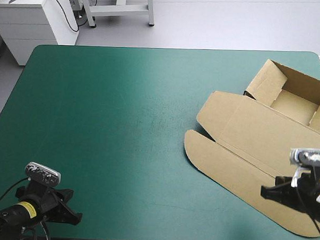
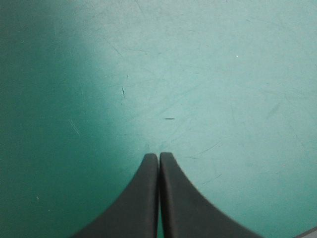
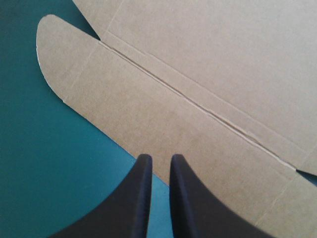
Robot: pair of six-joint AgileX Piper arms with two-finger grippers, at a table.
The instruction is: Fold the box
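The brown box [image 1: 254, 140] lies at the table's right side. Its far part stands as an open tray [image 1: 296, 99] with raised walls, while the lid and a long front flap with rounded ends [image 1: 211, 159] lie flat. My right gripper [image 1: 268, 193] hovers over the flap's near edge. In the right wrist view its black fingers [image 3: 161, 157] are all but shut, a thin gap between them and nothing in it, with the flat board [image 3: 198, 74] and its crease ahead. My left gripper [image 1: 73, 214] rests at the near left corner, shut [image 2: 158, 154] over bare cover.
The teal-green cover [image 1: 112, 123] stretches bare from the left edge to the box. The box's right part runs to the table's right edge. White furniture stands beyond the far left corner.
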